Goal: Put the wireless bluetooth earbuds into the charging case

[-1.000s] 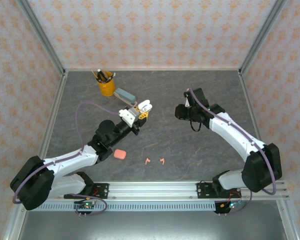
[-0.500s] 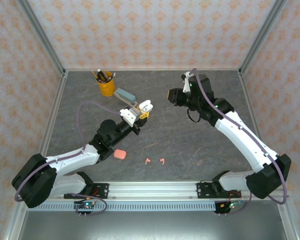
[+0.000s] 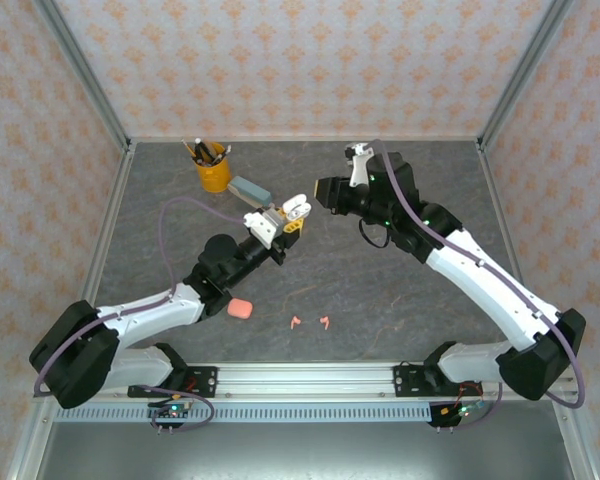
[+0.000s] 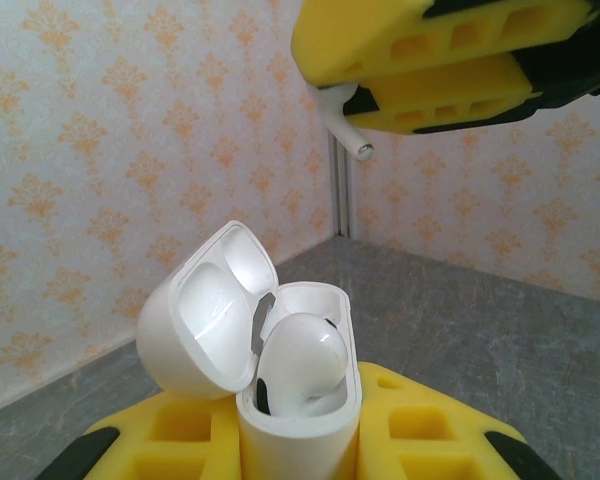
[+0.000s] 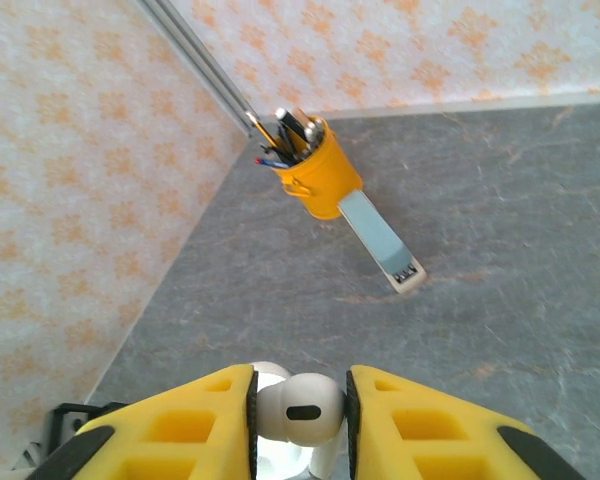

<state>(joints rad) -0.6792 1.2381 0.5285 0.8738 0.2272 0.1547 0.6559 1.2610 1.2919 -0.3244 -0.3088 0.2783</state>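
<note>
Evidently, the left gripper is clamped on the white charging case, held upright with the lid tipped back so its wells face up; one white earbud sits inside. The right gripper pinches a second white earbud stem-down above the case, apparently aligned for the free well. Two salmon-pink earbuds lie on the table near its front edge.

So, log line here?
left jaws: shut on open white case, one earbud in | right jaws: shut on white earbud | table: pink case, pink earbuds
</note>
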